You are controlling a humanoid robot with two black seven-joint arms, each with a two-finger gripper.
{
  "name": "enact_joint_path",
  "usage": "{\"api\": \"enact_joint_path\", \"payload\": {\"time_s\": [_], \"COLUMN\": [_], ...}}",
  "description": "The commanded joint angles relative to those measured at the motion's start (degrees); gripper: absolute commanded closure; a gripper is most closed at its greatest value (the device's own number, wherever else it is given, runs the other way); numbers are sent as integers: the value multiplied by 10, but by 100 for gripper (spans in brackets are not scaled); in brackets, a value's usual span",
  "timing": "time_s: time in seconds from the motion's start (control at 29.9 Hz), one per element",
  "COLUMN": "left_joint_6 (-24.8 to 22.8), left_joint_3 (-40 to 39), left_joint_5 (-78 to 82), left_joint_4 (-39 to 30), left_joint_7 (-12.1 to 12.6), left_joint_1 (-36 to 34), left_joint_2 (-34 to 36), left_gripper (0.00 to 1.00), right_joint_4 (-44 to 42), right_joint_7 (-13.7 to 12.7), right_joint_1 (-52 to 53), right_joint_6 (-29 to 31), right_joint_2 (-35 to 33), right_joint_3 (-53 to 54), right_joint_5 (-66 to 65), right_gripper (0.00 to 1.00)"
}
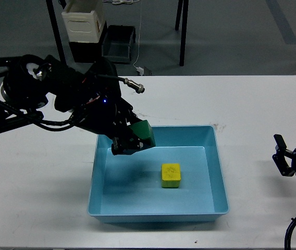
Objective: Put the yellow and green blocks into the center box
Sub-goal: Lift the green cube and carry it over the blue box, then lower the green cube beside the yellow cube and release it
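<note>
A blue box stands in the middle of the white table. A yellow block lies on its floor, right of centre. My left gripper is shut on a green block and holds it above the box's back left part, clear of the floor. My right gripper is at the table's right edge, far from the box; its fingers stand apart and hold nothing.
My left arm stretches across the table's left half toward the box. Behind the table, on the floor, stand a white bin and a dark crate between black table legs.
</note>
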Motion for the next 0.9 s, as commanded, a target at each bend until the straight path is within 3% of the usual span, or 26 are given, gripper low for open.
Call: {"api": "enact_joint_path", "payload": {"time_s": [0.0, 0.27, 0.5, 0.87], "left_joint_6": [0, 0, 0, 0], "left_joint_3": [20, 45, 45, 36], "left_joint_5": [34, 77, 81, 79], "left_joint_4": [30, 85, 87, 88], "left_joint_7": [0, 0, 0, 0], "left_joint_1": [14, 50, 76, 98], "left_joint_2": [-37, -71, -75, -74], "left_gripper": [60, 55, 49, 13], "right_joint_4": [0, 0, 0, 1], "right_joint_7": [0, 0, 0, 0], "right_joint_1": [0, 1, 0, 0], "right_joint_6": [0, 0, 0, 0], "right_joint_2": [0, 0, 0, 0], "right_joint_3": [-1, 0, -5, -5], "right_joint_5": [0, 0, 0, 0], "right_gripper": [1, 1, 1, 1]}}
